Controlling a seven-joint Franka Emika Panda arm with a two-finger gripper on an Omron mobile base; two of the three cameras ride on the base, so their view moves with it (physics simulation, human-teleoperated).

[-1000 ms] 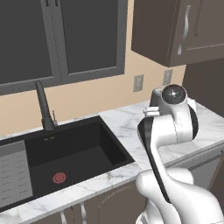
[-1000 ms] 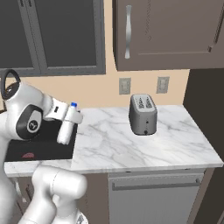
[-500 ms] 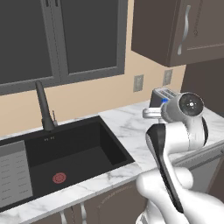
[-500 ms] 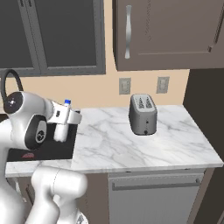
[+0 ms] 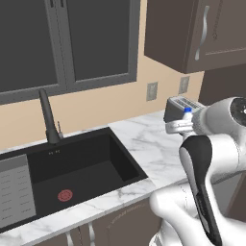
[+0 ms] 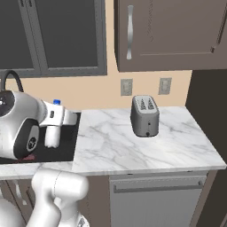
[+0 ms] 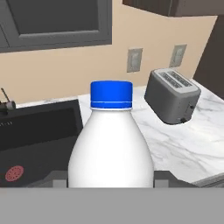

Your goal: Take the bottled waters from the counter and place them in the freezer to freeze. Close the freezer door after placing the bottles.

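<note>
So the pincer (image 6: 52, 133) is clamped on the white bottle (image 7: 111, 146) with the blue cap, holding it upright and clear above the bench (image 6: 133, 146), roughly over the seam where the marble meets the black sink (image 5: 72, 178). The bottle sits right between the fingers in the hand view, cap up.

My read: this is the carry leg toward the freezer (which I can't spot anywhere here). To do it well, I'd keep the bottle vertical and the grip snug around the fat part of the body, no fast wrist rolls, since smooth plastic could slip.

Room-wise: the toaster (image 6: 145, 116) stands ahead and off to the right of the pincer, well apart. The faucet (image 5: 49, 117) is off to the left, also well apart. The brown wall cabinets (image 6: 173, 35) hang above, so lifting high near the wall looks tight. Open marble lies below and to the right, with the bench edge nearest the base.
</note>
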